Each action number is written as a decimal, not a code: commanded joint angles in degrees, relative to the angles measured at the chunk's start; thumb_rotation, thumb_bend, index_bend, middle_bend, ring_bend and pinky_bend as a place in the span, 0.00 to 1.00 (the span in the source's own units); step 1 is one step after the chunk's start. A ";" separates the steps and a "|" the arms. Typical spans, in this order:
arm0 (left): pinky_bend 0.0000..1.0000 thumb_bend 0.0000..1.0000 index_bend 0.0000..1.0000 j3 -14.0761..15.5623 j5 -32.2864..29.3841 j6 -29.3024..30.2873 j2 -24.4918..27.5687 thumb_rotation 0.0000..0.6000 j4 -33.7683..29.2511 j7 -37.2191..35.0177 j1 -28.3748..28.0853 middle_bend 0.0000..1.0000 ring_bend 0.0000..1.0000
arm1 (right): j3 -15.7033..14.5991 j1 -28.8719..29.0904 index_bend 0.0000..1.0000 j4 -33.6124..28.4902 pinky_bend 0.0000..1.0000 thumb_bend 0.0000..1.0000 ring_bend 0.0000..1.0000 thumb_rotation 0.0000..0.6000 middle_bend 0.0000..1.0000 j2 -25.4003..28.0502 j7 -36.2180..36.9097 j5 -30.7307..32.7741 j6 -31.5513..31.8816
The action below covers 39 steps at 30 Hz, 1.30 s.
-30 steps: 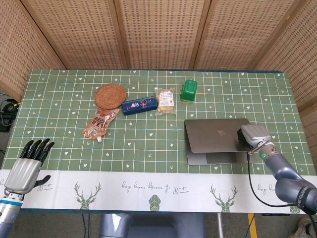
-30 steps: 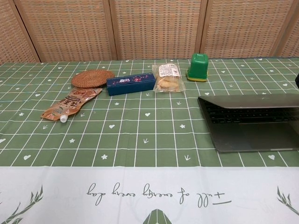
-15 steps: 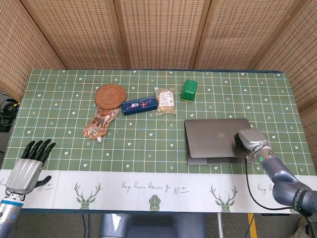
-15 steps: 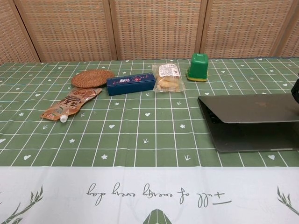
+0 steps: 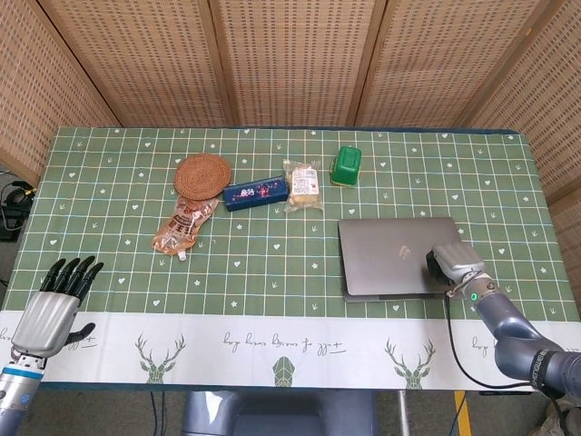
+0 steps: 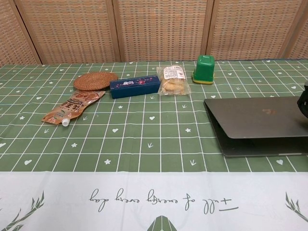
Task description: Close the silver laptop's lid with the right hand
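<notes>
The silver laptop (image 5: 395,256) lies at the table's right side, its lid lowered almost flat with only a thin wedge left above the base (image 6: 262,147). My right hand (image 5: 450,264) presses on the lid's right edge; its fingers are hidden under the hand's back. In the chest view only a dark bit of that hand (image 6: 303,103) shows at the frame's right border, beside the lid (image 6: 260,118). My left hand (image 5: 57,307) hovers at the table's front left corner, fingers stretched out and holding nothing.
At the back of the table lie a round woven coaster (image 5: 202,174), a blue box (image 5: 255,193), a snack pouch (image 5: 183,224), a clear biscuit packet (image 5: 303,184) and a green container (image 5: 346,165). A black cable (image 5: 454,338) trails from my right wrist.
My right hand has pushed the lid down from half raised to nearly flat, sliding toward the table's front edge. The keyboard is no longer visible. The left hand has stayed put.
</notes>
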 commanded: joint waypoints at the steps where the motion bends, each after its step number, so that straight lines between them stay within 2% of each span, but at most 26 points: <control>1: 0.00 0.18 0.00 0.01 0.05 0.04 -0.03 1.00 -0.01 0.06 0.02 0.00 0.00 | -0.12 -0.29 0.64 0.58 0.45 1.00 0.49 1.00 0.58 -0.70 0.17 -0.34 0.00; 29: 0.00 0.18 0.00 0.18 0.56 0.22 -0.07 1.00 -0.08 0.27 0.18 0.00 0.00 | -0.46 -2.07 0.63 3.92 0.44 1.00 0.48 1.00 0.58 -4.60 1.02 -2.12 -0.36; 39: 0.00 0.18 0.00 0.22 0.79 0.42 0.11 1.00 -0.09 -0.05 0.28 0.00 0.00 | -0.51 -2.41 0.63 3.08 0.44 1.00 0.48 1.00 0.57 -4.45 0.67 -2.19 0.45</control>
